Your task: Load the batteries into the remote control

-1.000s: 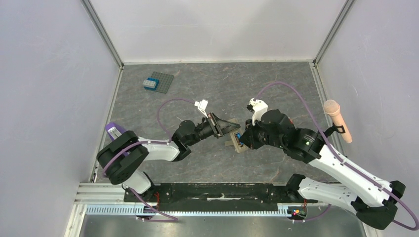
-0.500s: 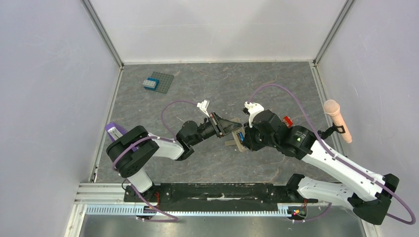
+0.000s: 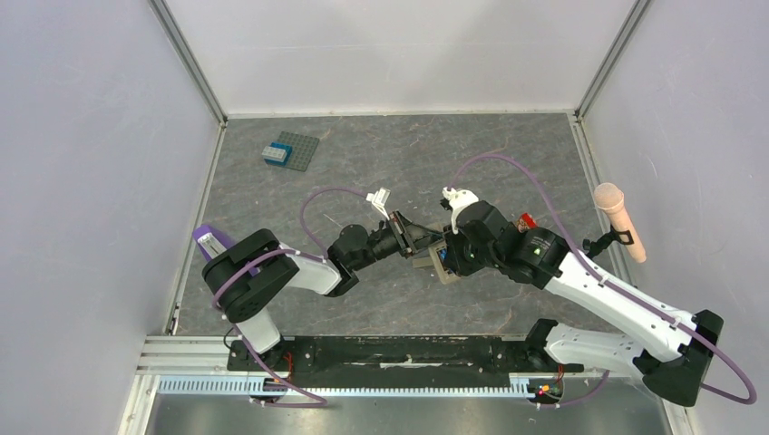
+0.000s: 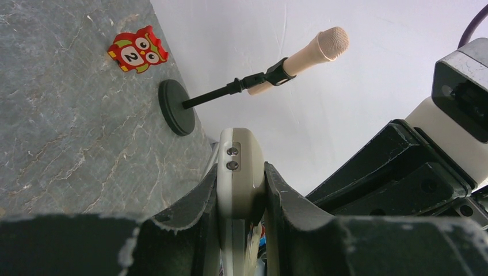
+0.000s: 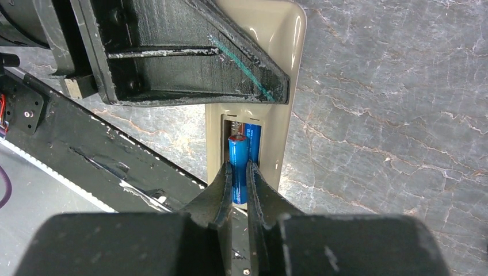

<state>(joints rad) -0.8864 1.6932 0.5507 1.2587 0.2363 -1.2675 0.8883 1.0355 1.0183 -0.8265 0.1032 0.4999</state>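
Note:
The remote control [image 5: 288, 69] is beige-white and lies back up, its open battery recess [image 5: 244, 135] showing. My left gripper [image 3: 419, 237] is shut on its sides, as the left wrist view shows [image 4: 240, 184]. My right gripper [image 5: 239, 187] is shut on a blue battery [image 5: 238, 164] and holds it over the left slot of the recess. A second blue battery [image 5: 255, 141] lies in the right slot. In the top view the remote [image 3: 437, 263] sits between both grippers at the table's middle, with the right gripper [image 3: 446, 257] over it.
A red owl tile [image 4: 137, 49] and a microphone [image 3: 618, 217] on a round black stand [image 4: 175, 108] are at the right. A blue brick on a grey studded plate [image 3: 288, 150] lies far left. The black base rail [image 3: 390, 353] runs along the near edge.
Both grippers have stayed close together around the remote. The right arm has shifted left, uncovering the red owl tile behind it.

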